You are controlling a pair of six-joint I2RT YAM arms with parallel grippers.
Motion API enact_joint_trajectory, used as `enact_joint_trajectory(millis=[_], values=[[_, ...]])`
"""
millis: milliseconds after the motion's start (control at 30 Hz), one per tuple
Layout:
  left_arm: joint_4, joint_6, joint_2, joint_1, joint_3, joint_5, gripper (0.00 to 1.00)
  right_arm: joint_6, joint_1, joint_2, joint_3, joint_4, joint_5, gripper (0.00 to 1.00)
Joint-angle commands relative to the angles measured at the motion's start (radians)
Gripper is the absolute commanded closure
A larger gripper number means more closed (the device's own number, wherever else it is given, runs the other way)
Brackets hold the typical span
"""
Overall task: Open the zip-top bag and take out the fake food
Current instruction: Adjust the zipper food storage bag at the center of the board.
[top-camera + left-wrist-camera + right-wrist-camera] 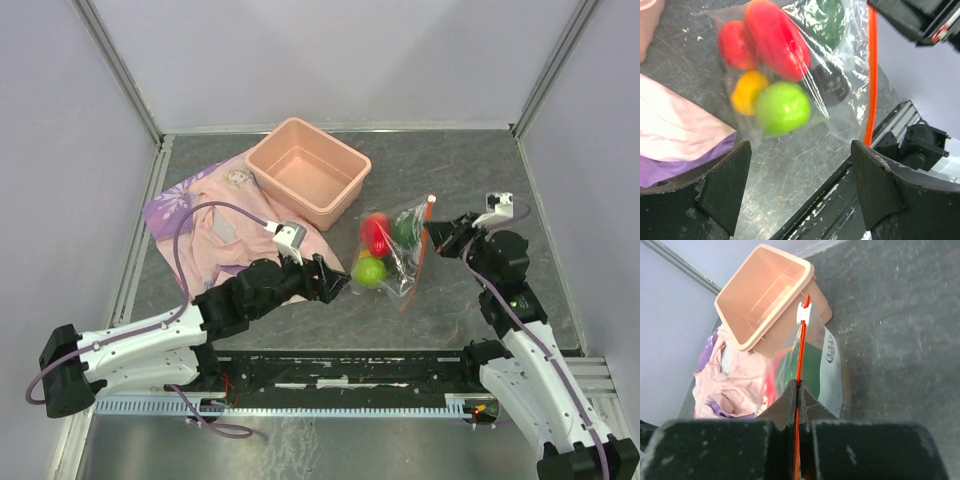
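On the left a pink-and-purple cloth (200,215) lies rumpled on the table (540,230). The salmon tub (308,172) sits on the cloth's right edge, and I see only its bare pink floor. My left gripper (340,283) hangs well above the table just right of the cloth, its jaws spread wide with nothing between them and pointed at the zip-top bag (400,255).

The bag hangs from my right gripper right of centre, in front of the tub, with the fake food (782,107) inside it. From the left wrist I count a lime-green ball, two red pieces, a yellow-orange one, a dark one and something deep green near the top.

The orange zip strip (801,350) runs along the bag's right side, with the white slider (804,314) at its far end. My right gripper (797,390) is pinched tight on that strip.

I can't tell whether the zip is parted. The crinkled plastic blurs the dark pieces' shapes, and in the right wrist view my own fingers hide the strip's near end.
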Motion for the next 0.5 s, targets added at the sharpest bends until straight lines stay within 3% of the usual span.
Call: enact_joint_trajectory(millis=[0, 267, 467], values=[[0.010, 0.180, -0.043, 0.005, 0.029, -0.012, 0.13, -0.292, -0.003, 0.091, 0.187, -0.090, -0.117, 0.98], [0.147, 0.525, -0.165, 0.004, -0.057, 0.074, 0.11, -0.532, -0.003, 0.305, 0.472, -0.149, -0.491, 0.98], [0.205, 0.682, -0.223, 0.013, -0.127, 0.109, 0.09, -0.763, 0.088, 0.487, 0.660, -0.415, -0.654, 0.98]])
